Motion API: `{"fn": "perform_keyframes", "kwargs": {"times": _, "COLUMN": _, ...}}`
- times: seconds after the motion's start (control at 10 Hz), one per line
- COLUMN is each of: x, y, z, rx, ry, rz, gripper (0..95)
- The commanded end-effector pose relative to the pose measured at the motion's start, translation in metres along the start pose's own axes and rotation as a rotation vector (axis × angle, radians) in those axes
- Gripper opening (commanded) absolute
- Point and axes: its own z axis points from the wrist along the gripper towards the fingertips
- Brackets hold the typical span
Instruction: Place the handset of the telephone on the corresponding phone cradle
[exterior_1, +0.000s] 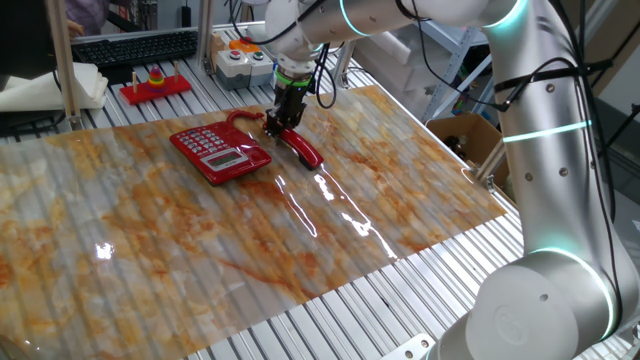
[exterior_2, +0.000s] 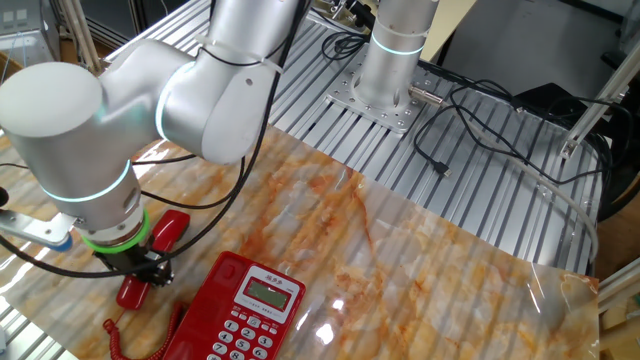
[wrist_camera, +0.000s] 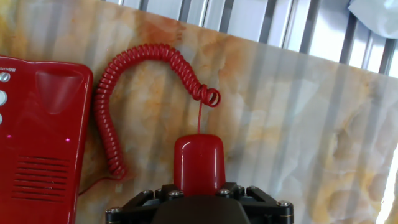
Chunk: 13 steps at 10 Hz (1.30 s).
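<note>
The red handset (exterior_1: 303, 150) lies low on the marbled mat, just right of the red telephone (exterior_1: 220, 150). My gripper (exterior_1: 279, 124) is down over the handset's middle with a jaw on each side, shut on it. In the other fixed view both handset ends (exterior_2: 170, 228) show on either side of the gripper (exterior_2: 140, 268). In the hand view one rounded handset end (wrist_camera: 199, 163) sticks out from the gripper (wrist_camera: 199, 202); the fingertips are hidden. The phone cradle (wrist_camera: 46, 124) is bare and lies left of the coiled red cord (wrist_camera: 106, 118).
A red tray with stacking rings (exterior_1: 155, 85), a black keyboard (exterior_1: 135, 45) and a button box (exterior_1: 240, 60) stand behind the mat. A cardboard box (exterior_1: 465, 135) sits at the right. Black cables (exterior_2: 480, 130) lie near the arm's base.
</note>
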Motion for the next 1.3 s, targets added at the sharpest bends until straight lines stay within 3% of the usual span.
{"fn": "perform_keyframes", "kwargs": {"times": 0.1, "x": 0.0001, "y": 0.0004, "z": -0.0021, "rx": 0.000, "ry": -0.004, "rz": -0.002, "gripper": 0.0}}
{"fn": "perform_keyframes", "kwargs": {"times": 0.7, "x": -0.0052, "y": 0.0054, "z": -0.0039, "rx": -0.008, "ry": -0.020, "rz": 0.026, "gripper": 0.0}}
{"fn": "perform_keyframes", "kwargs": {"times": 0.8, "x": -0.0052, "y": 0.0054, "z": -0.0039, "rx": -0.021, "ry": -0.049, "rz": 0.051, "gripper": 0.0}}
{"fn": "perform_keyframes", "kwargs": {"times": 1.2, "x": -0.0052, "y": 0.0055, "z": -0.0035, "rx": -0.009, "ry": -0.051, "rz": 0.058, "gripper": 76.0}}
{"fn": "perform_keyframes", "kwargs": {"times": 1.3, "x": -0.0053, "y": 0.0055, "z": -0.0033, "rx": -0.008, "ry": -0.051, "rz": 0.058, "gripper": 76.0}}
